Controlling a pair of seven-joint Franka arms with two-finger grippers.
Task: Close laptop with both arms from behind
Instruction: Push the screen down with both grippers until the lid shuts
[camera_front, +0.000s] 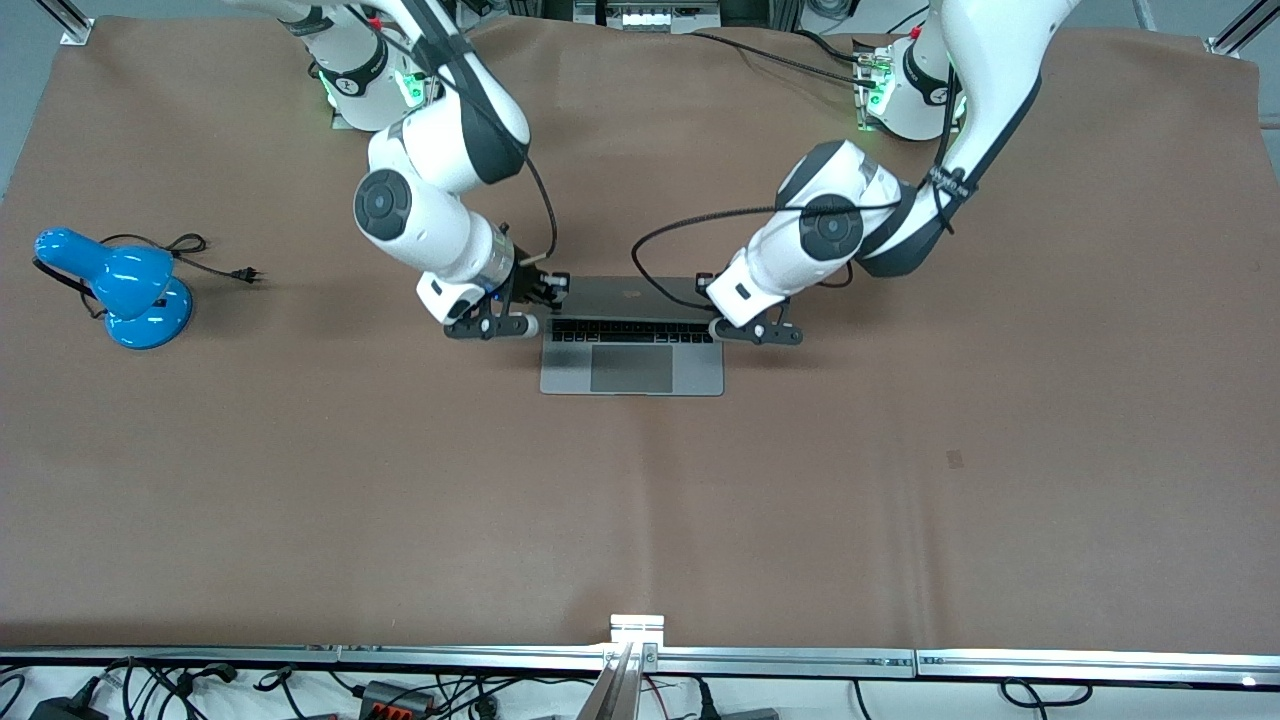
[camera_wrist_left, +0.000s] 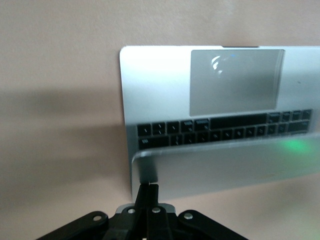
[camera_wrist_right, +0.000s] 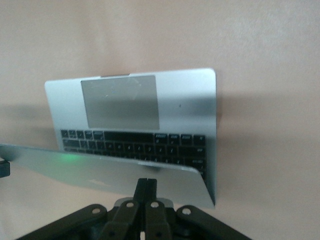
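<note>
The space-grey laptop (camera_front: 632, 372) lies mid-table, its keyboard and trackpad toward the front camera. Its lid (camera_front: 620, 294) leans partway down over the keyboard (camera_front: 630, 330). My right gripper (camera_front: 505, 322) is shut, its fingertips against the lid's back near the corner at the right arm's end; in the right wrist view it (camera_wrist_right: 148, 182) meets the lid (camera_wrist_right: 100, 170). My left gripper (camera_front: 755, 331) is shut at the lid's other corner; in the left wrist view it (camera_wrist_left: 149, 188) touches the lid (camera_wrist_left: 225, 170) above the keyboard (camera_wrist_left: 225, 131).
A blue desk lamp (camera_front: 125, 290) with its black cord and plug (camera_front: 232, 270) sits near the right arm's end of the brown table (camera_front: 640, 520). A metal rail (camera_front: 640, 655) runs along the table edge nearest the front camera.
</note>
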